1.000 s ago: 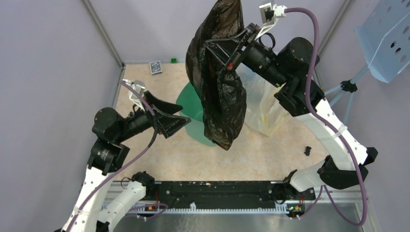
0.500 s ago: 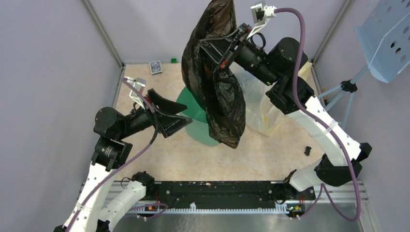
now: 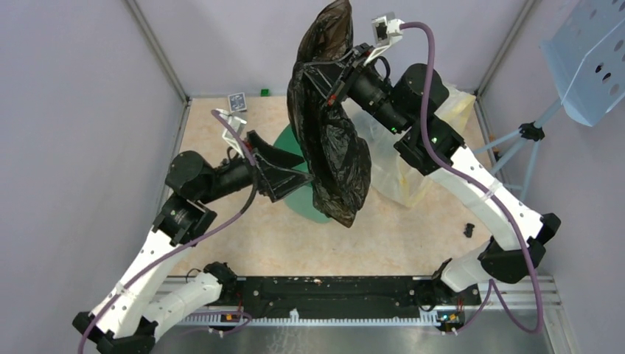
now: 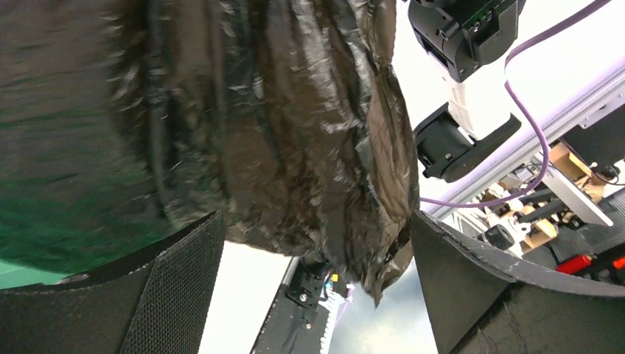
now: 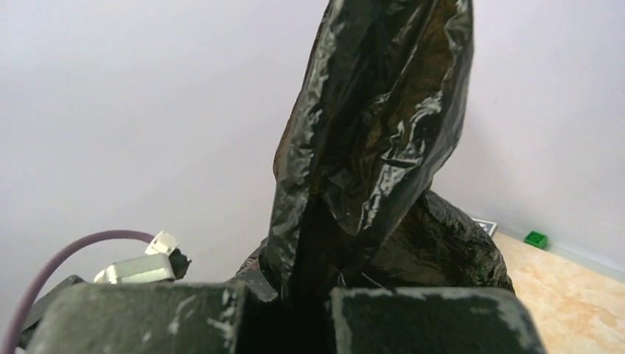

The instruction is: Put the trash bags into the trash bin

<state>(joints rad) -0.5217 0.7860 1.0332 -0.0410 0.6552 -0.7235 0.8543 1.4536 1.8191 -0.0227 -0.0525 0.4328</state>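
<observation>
The black trash bag (image 3: 335, 158) hangs high above the table, pinched near its top by my right gripper (image 3: 328, 81), which is shut on it. In the right wrist view the glossy plastic (image 5: 376, 133) rises from between the jaws of the right gripper (image 5: 317, 291). The bag's lower end dangles over the mint-green trash bin (image 3: 309, 205), which it largely hides. My left gripper (image 3: 295, 171) stands open beside the bag and over the bin. In the left wrist view the crinkled bag (image 4: 280, 133) hangs just beyond the wide jaws of the left gripper (image 4: 315, 221), with the green bin (image 4: 44, 228) at the left.
Clear and yellowish plastic bags (image 3: 398, 166) lie right of the bin under the right arm. A small card box (image 3: 236, 102) and a green block (image 3: 264, 92) sit by the back wall. A small black object (image 3: 469, 229) lies near the right.
My left arm has swung right, bringing its open jaws up to the bag over the bin. The right gripper has shifted slightly left with the bag.
</observation>
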